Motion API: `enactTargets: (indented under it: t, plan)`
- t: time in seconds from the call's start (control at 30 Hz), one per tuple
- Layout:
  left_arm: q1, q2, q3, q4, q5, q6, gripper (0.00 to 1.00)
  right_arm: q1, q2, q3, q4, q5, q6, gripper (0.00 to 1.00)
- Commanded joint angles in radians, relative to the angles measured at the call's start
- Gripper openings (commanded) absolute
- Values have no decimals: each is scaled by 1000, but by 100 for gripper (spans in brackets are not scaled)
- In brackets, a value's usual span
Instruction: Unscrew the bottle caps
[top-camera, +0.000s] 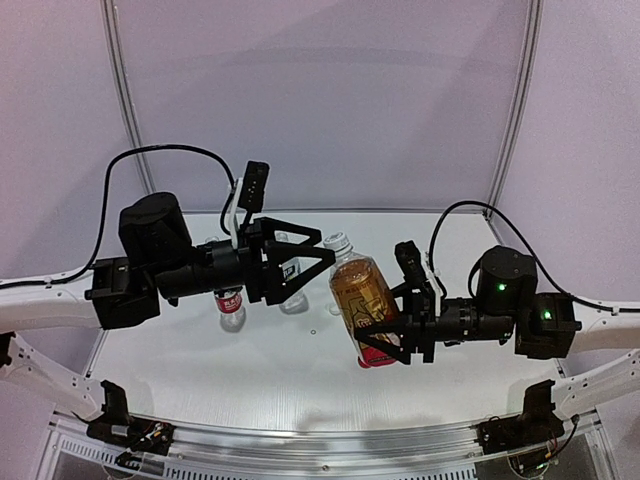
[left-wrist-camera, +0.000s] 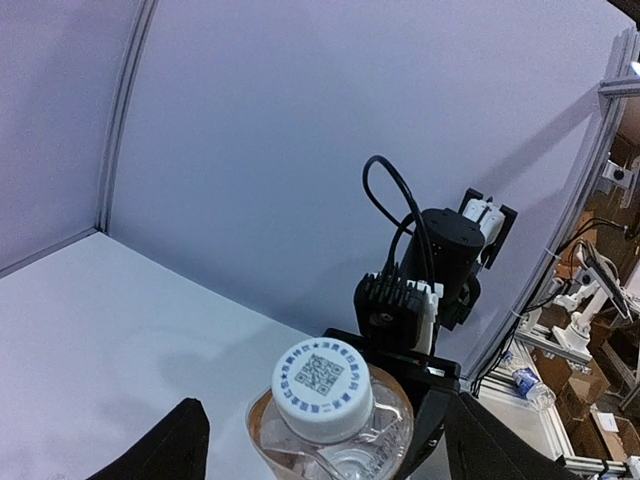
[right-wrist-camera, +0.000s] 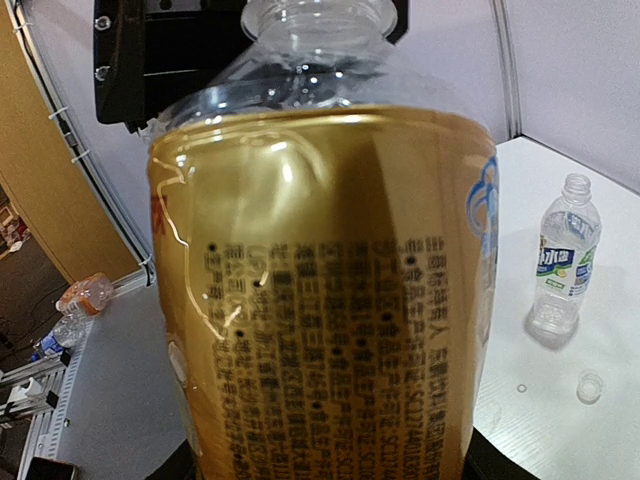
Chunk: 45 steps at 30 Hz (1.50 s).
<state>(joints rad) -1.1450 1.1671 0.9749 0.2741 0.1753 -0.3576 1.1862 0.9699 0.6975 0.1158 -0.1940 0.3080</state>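
- Reaching in from the left, the left arm lies nearly level above the tabletop (top-camera: 200, 370), with its wrist pointing right toward the middle.
- We see the left claw (top-camera: 322, 252) spread wide, one finger on either side of the blue-and-white cap (left-wrist-camera: 322, 388). In the wrist view, neither finger touches it.
- That cap sits on the neck of the amber bottle (top-camera: 365, 300). The bottle is held tilted above the tabletop, cap end toward the left arm.
- The right arm comes in from the right, forearm level. The right claw (top-camera: 405, 322) is clamped on the amber bottle's lower body.
- We find the green-blue bottle (right-wrist-camera: 567, 255) standing upright on the tabletop with its neck bare and a loose cap (right-wrist-camera: 590, 385) lying near it.
- The red-label bottle (top-camera: 230, 303) stands beneath the left arm, its top hidden from us.
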Motion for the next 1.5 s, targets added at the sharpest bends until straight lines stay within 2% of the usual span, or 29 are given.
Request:
enactTargets:
  t: [0.0,0.23,0.33,0.83,0.93,1.03,1.1,1.23,1.37,1.47]
  plan:
    - [10,48,63,25,66,19,79,0,-14,-14,32,-61,-6,0]
    - [16,87,79,72,91,0,77,0,-3,-9,28,-63,-6,0]
    - [15,97,94,67,103,-3,73,0,4,-6,26,-65,-5,0]
    - [15,124,125,34,101,-8,41,0,1,-3,18,-59,-6,0]
    - [16,124,125,28,97,-10,32,1,0,-3,14,-50,-6,0]
    - [15,124,125,19,78,-25,23,0,-5,-3,5,-23,-6,0]
    - [16,125,128,4,46,-43,21,1,-8,-4,-1,-4,-6,0]
    - [8,134,140,-54,-57,-106,17,0,-4,8,-49,146,2,0]
    - [-49,165,203,-202,-344,-187,17,0,27,35,-165,444,46,0]
    - [-102,209,258,-269,-508,-260,17,1,73,73,-243,626,87,0]
